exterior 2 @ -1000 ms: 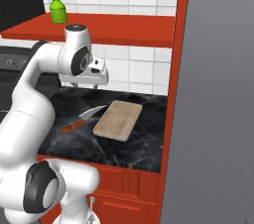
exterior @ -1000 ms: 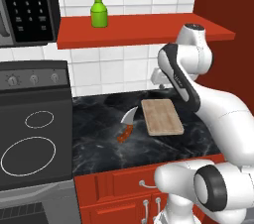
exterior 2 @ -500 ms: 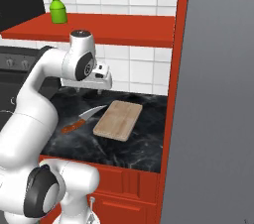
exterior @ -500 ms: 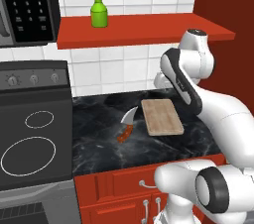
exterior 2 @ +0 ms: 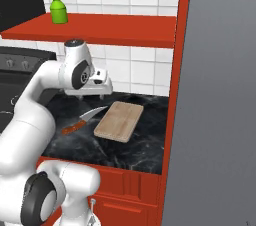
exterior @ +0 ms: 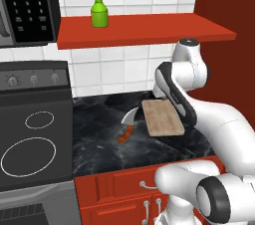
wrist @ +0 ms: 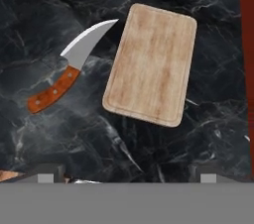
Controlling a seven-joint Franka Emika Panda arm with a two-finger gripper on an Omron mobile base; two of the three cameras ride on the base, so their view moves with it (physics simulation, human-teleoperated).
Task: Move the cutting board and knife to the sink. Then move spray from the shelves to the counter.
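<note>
One knife (wrist: 67, 77) and one board (wrist: 152, 64) lie flat at frame centre on the counter (wrist: 208, 119), just beside each other; gripper (wrist: 124, 178) above, fingers spread, holding nothing. One spray (exterior: 99, 4) stands upper left on the shelf (exterior: 149, 27).

readable text: none I can make out | microwave keypad (exterior: 30, 5): marks too small to read | spray (exterior: 99, 4) label: blurred
</note>
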